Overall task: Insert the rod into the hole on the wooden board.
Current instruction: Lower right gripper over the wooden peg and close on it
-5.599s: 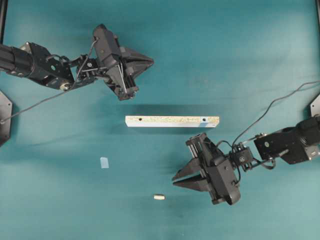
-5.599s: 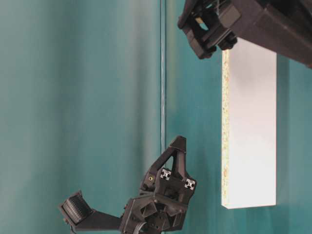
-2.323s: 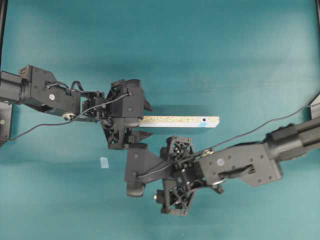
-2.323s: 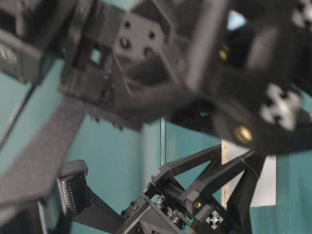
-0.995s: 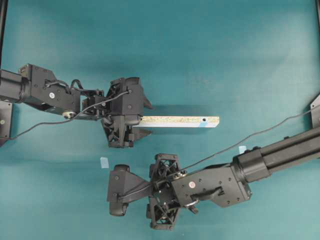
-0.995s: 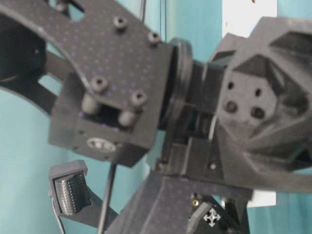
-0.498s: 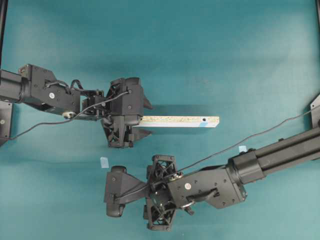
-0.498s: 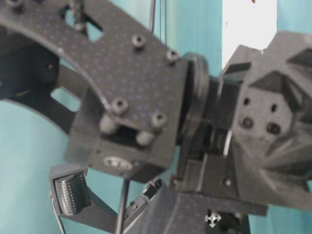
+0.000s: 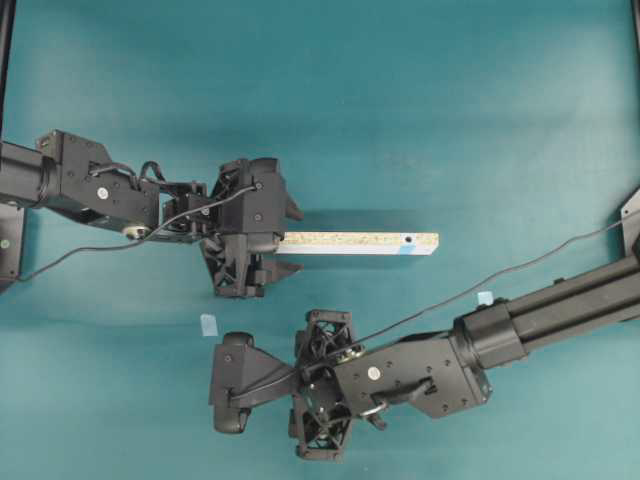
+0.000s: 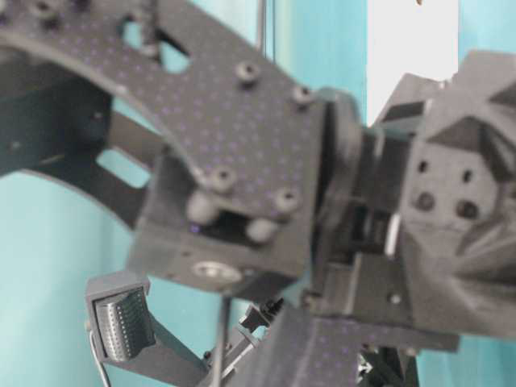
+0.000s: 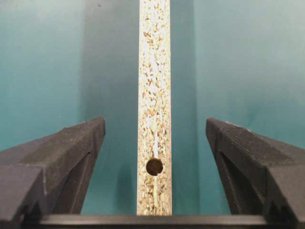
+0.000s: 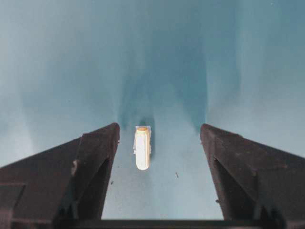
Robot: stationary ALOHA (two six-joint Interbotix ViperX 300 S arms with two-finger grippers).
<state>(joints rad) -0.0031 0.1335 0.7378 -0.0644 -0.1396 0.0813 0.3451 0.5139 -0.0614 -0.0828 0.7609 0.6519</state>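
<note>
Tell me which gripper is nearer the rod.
Right. The right gripper straddles the rod, jaws open either side, not touching. The left gripper straddles the wooden board, away from it.

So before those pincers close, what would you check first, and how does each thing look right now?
1. Right pincer open: ok.
2. Rod between its fingers: ok; it lies on the cloth, nearer the left-hand finger in the wrist view, touching neither.
3. Rod free to lift: ok, nothing sits on or against it that I can see.
4. Left pincer open around the board: ok, gaps on both sides.
5. Hole with the blue mark uncovered: ok; it is at the board's far end from the left pincer. The hole between the left fingers shows no blue.
6. Fingertip height above the cloth: cannot tell.
</note>
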